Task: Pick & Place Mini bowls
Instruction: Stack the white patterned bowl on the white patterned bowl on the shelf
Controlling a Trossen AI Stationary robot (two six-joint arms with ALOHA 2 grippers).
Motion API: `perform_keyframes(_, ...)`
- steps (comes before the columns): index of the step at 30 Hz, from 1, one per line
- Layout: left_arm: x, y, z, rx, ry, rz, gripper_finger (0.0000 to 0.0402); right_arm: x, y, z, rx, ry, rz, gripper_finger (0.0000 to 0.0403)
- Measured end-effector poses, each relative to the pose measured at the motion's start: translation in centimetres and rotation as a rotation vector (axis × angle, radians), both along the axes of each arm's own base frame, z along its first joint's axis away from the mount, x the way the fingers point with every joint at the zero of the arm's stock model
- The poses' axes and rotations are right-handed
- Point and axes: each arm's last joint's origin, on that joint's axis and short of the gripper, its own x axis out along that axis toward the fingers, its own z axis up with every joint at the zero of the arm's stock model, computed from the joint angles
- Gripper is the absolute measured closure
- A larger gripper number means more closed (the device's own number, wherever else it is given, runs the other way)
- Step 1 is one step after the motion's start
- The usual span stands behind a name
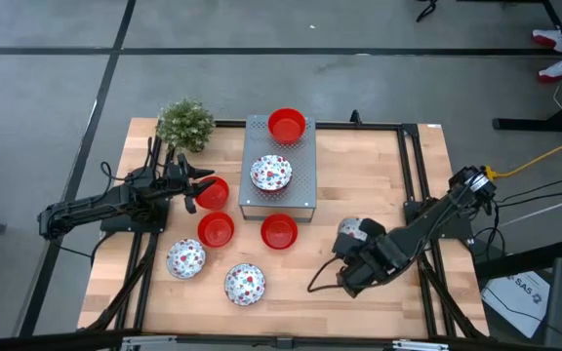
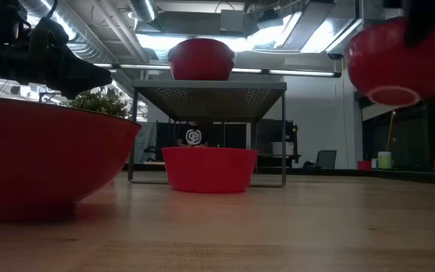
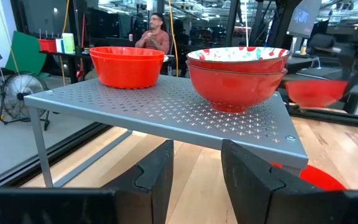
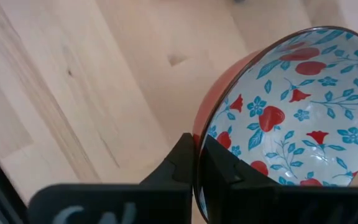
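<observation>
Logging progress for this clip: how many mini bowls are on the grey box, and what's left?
Done: four bowls sit on the grey perforated box, a red stack of two and a stack of two topped by a patterned bowl. In hand: the right gripper pinches the rim of a held patterned bowl. Left: five bowls on the table; the left gripper is open beside one.

At the back of the worktop (image 1: pixel 379 175) stands the metal stand (image 1: pixel 301 195), carrying two stacks of two bowls: one (image 1: pixel 287 125) at its far edge, another (image 1: pixel 271 174) nearer the middle. The plant (image 1: pixel 185 124) sits at the back left corner, just left of the stand. Before the stand lie two bowls side by side (image 1: pixel 216 230) (image 1: pixel 279 232), and nearer the front edge two more (image 1: pixel 185 258) (image 1: pixel 245 284). Left of the stand, a bowl (image 1: pixel 212 192) lies at the left claw (image 1: pixel 189 189). Over on the right, well apart from the rest, the right claw (image 1: pixel 351 237) grips the rim of a bowl (image 4: pixel 303 112).
</observation>
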Motion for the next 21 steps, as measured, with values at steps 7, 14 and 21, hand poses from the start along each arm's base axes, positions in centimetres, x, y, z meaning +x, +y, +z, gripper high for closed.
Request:
perform_keyframes(7,0.0,0.0,0.0,0.000,0.000,0.000,0.0272,0.7,-2.2,4.0,-0.101,-0.032,0.041,0.0391)
perform_keyframes(14,0.0,0.0,0.0,0.000,0.000,0.000,0.0272,1.7,-4.6,7.4,-0.197,-0.079,0.106,0.0391)
perform_keyframes(21,0.0,0.0,0.0,0.000,0.000,0.000,0.0272,2.9,-6.4,9.1,-0.321,-0.122,0.179,0.0391)
